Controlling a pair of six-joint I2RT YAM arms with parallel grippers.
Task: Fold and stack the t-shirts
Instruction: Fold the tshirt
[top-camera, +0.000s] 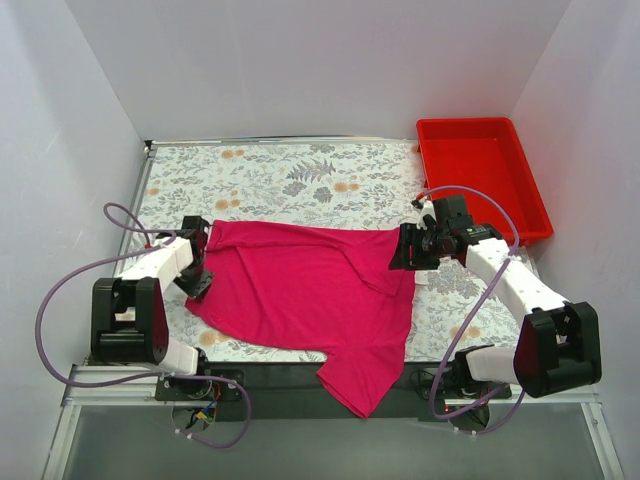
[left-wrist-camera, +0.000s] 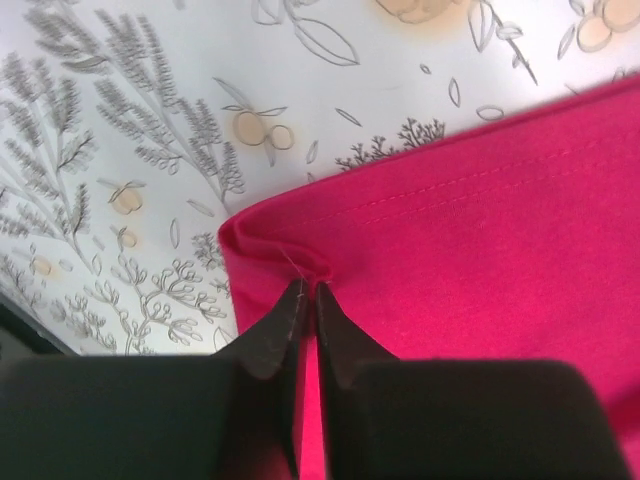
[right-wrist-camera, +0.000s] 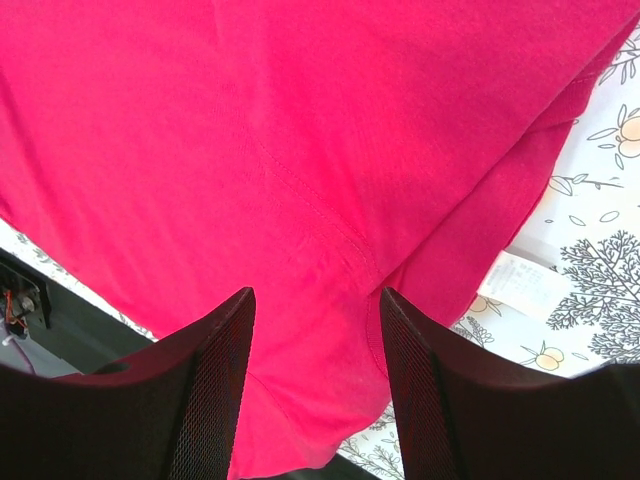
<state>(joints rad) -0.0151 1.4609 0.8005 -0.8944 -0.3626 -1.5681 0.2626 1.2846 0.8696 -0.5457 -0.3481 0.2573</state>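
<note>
A magenta-pink t-shirt (top-camera: 310, 290) lies spread on the floral table, one part hanging over the near edge. At its left edge my left gripper (top-camera: 200, 275) is down on the cloth. In the left wrist view the left gripper (left-wrist-camera: 308, 290) is shut, pinching a small fold at the hemmed corner of the t-shirt (left-wrist-camera: 480, 230). My right gripper (top-camera: 405, 248) hovers at the shirt's right edge. In the right wrist view the right gripper (right-wrist-camera: 316, 295) is open, with the t-shirt (right-wrist-camera: 300, 120) and a seam below the gap and nothing between the fingers.
A rigid red bin (top-camera: 480, 170) stands at the back right, just behind the right arm. The floral tablecloth (top-camera: 290, 180) shows behind the shirt. A white care label (right-wrist-camera: 520, 283) sticks out from the shirt's edge. White walls enclose three sides.
</note>
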